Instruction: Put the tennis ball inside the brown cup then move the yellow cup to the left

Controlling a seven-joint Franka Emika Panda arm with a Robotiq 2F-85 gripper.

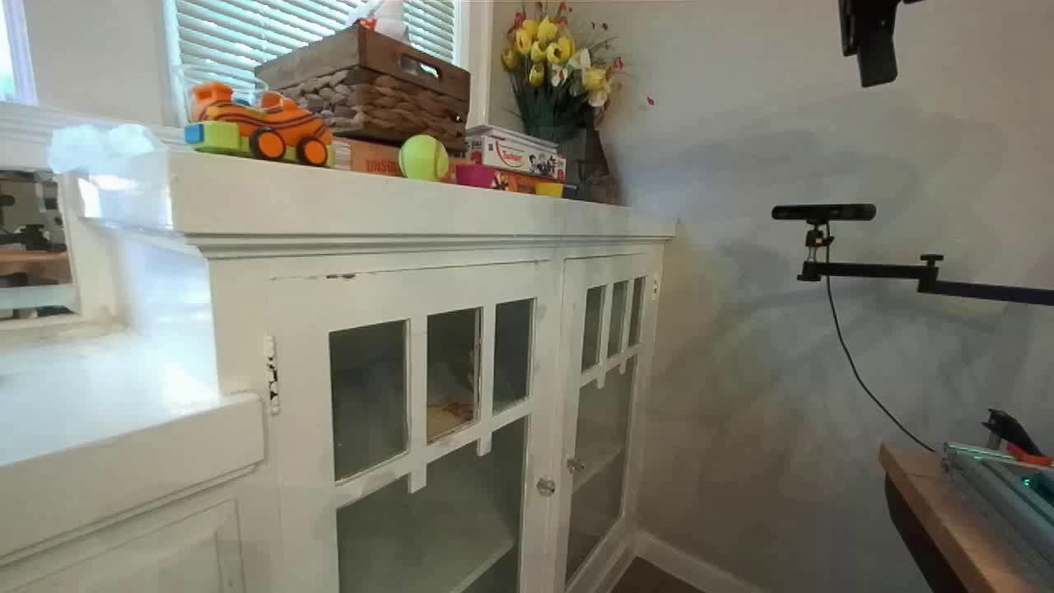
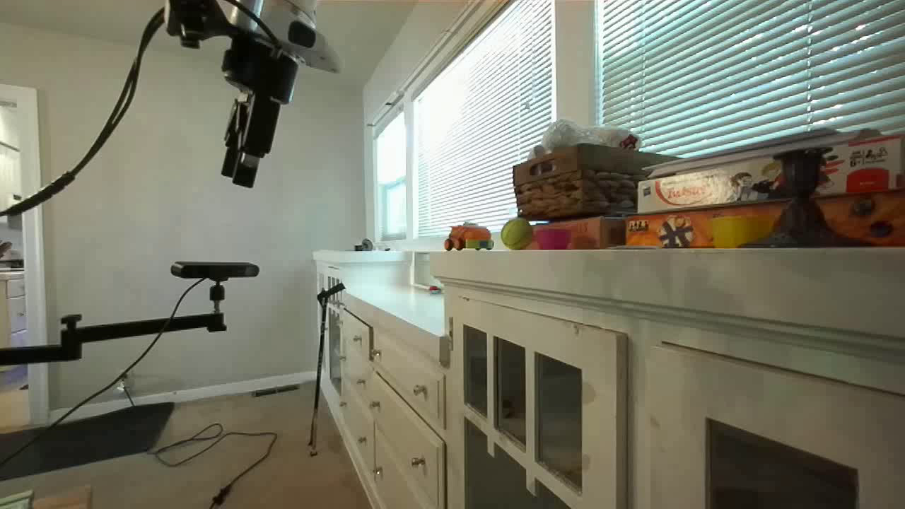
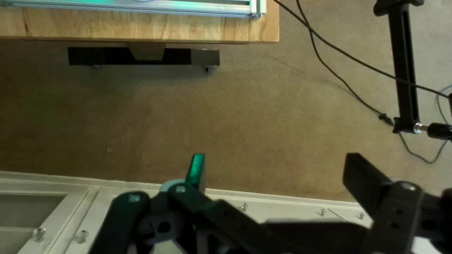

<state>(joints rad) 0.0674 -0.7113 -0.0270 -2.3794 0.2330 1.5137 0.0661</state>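
Gripper (image 3: 277, 167) parted wide, tennis ball (image 1: 423, 157) on a white cabinet (image 1: 395, 198)

The black gripper hangs in the air above the tan floor (image 3: 265, 123), its smooth, square-edged fingers (image 3: 355, 171) well apart. The cabinet is painted, its panelled doors set with glass panes. On its top stand an orange toy truck (image 1: 263, 123) with round black wheels and a basket (image 2: 576, 194) of woven strips framed in wood, resting on a reddish-brown box (image 2: 597, 232).

The tennis ball, round and yellow-green, sits between the truck and a smooth magenta cup (image 2: 553, 237), just beside the cup and taller than it. The yellow cup (image 2: 739, 231), low and bright, stands farther along before an orange box (image 2: 640, 231).

Counted: one ball, two cups, one truck, one basket, one bunch of mostly yellow flowers (image 1: 543, 49), at least three boxes.
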